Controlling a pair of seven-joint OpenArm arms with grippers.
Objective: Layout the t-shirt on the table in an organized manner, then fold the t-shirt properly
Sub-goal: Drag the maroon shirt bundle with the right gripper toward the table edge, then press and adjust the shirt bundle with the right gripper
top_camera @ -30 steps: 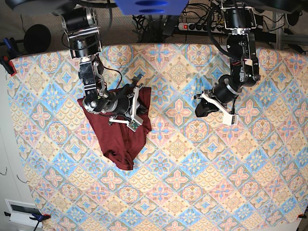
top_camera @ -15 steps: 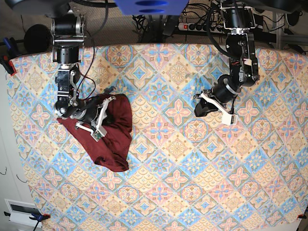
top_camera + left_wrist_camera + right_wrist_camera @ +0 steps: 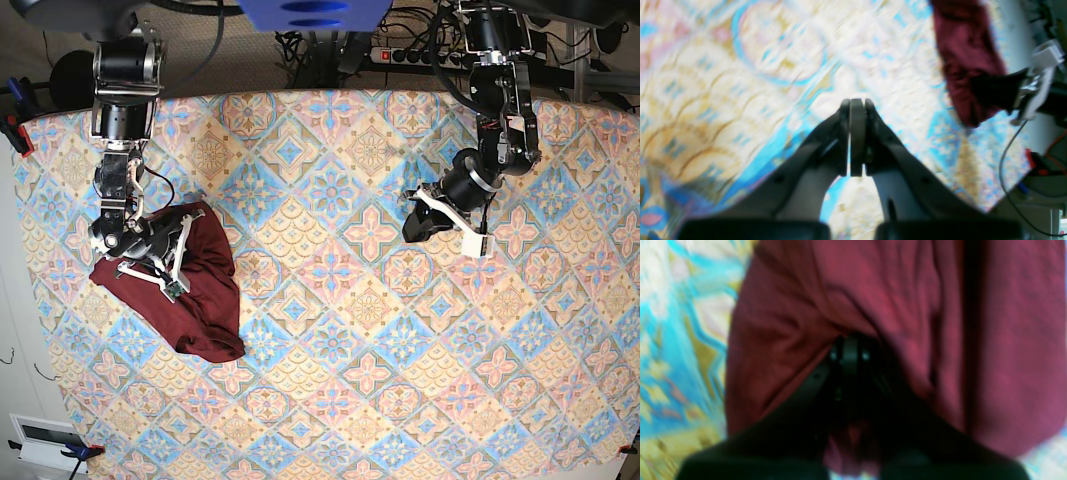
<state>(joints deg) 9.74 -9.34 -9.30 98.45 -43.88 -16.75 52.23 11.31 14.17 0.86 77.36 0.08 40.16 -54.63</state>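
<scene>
— What sort of place is this?
— A robot lab: two arms (image 3: 125,150) stand at a counter (image 3: 400,380) under a patterned cloth, with a power strip (image 3: 410,55), tangled cables (image 3: 300,45) and clamps (image 3: 15,130) behind it.

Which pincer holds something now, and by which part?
The right pincer pinches a fold of the t-shirt; which part, unclear. The left pincer holds nothing.
</scene>
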